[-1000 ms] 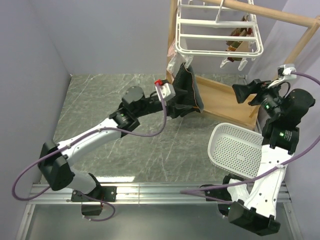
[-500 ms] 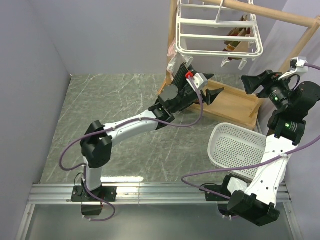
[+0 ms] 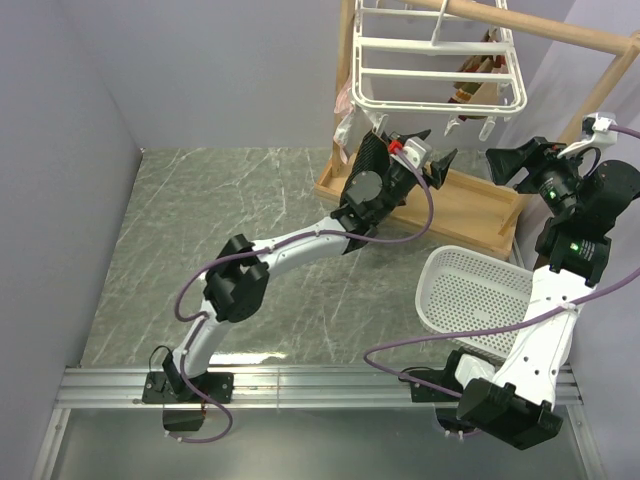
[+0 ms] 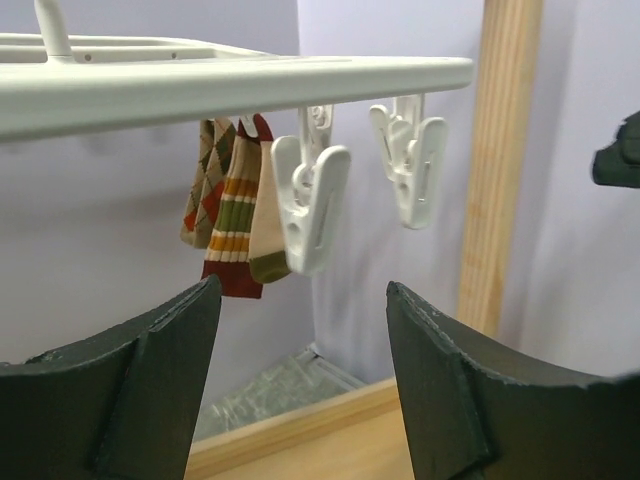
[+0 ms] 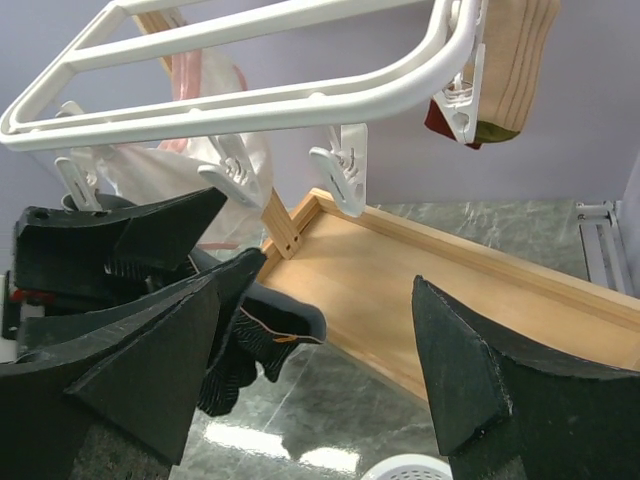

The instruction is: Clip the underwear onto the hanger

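Since the left gripper (image 3: 436,152) let go, the underwear (image 3: 368,155) hangs on its own. It is a dark fold under the left front corner of the hanger (image 3: 430,103), upper middle of the overhead frame.

- A second ago that gripper was pressed up against the cloth at the corner. Half a second ago its jaws were already spread and clear of it. Now the arm is stretched further right along the front bar.
- Left wrist view: jaws wide, nothing between them. Two white clips sit straight ahead: the nearer clip (image 4: 312,200) at frame centre, the second clip (image 4: 410,170) to its right. Striped socks (image 4: 232,210) hang behind them.
- Right gripper (image 5: 315,285): jaws wide, nothing held. It is still at the upper right of the overhead frame and faces the bar. Its camera catches black cloth with an orange thread at lower left, drooping below the bar beside the translucent pouch (image 5: 215,150).
- I cannot see the corner clip's bite on the fabric. The cloth does stay up unsupported, so one corner reads as pinned.

Judgement: first attachment done, second outstanding. The free waistband corner sags low, and the left gripper now fronts empty clips rather than cloth. That corner must be lifted to a clip before the briefs hang spread.
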Tool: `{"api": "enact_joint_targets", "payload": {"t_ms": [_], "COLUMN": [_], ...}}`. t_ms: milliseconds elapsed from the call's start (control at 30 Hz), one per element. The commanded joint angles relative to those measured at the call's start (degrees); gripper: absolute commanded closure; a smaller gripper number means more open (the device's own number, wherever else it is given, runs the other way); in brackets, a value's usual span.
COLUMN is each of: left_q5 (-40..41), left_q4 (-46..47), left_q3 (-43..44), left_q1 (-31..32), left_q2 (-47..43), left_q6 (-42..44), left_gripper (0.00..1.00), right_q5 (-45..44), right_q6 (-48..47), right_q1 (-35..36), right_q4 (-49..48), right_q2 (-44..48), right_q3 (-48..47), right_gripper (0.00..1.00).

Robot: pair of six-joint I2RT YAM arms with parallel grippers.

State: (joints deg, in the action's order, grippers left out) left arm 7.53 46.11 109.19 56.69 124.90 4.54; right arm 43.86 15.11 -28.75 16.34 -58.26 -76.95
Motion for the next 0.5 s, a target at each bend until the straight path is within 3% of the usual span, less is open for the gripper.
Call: {"api": "enact_joint_targets", "payload": {"t_ms": [0,300,467], "left_q5": [3.1,5.3,4.2], "left_q4": [5.0,7.1,8.2], "left_q3": [6.1,17.5,20.0], "left_q1": [0.5,0.6,0.6], "left_q2": [3.2,11.7,13.0], "left_q6": [2.6,3.0,2.8], "left_gripper": [0.27,0.30,0.43], "right_q5": [-1.1,-0.7,0.1], "right_q6": [-0.7,-1.9,-2.2], "right_q1": [0.3,0.3,0.3], "right_q4": [-1.3,-1.0,-1.1], "right_q2": [-0.1,0.6,0.9], "right_q3": [-2.8,-2.3,-1.9], "right_gripper": [0.16,0.16,0.16]}}
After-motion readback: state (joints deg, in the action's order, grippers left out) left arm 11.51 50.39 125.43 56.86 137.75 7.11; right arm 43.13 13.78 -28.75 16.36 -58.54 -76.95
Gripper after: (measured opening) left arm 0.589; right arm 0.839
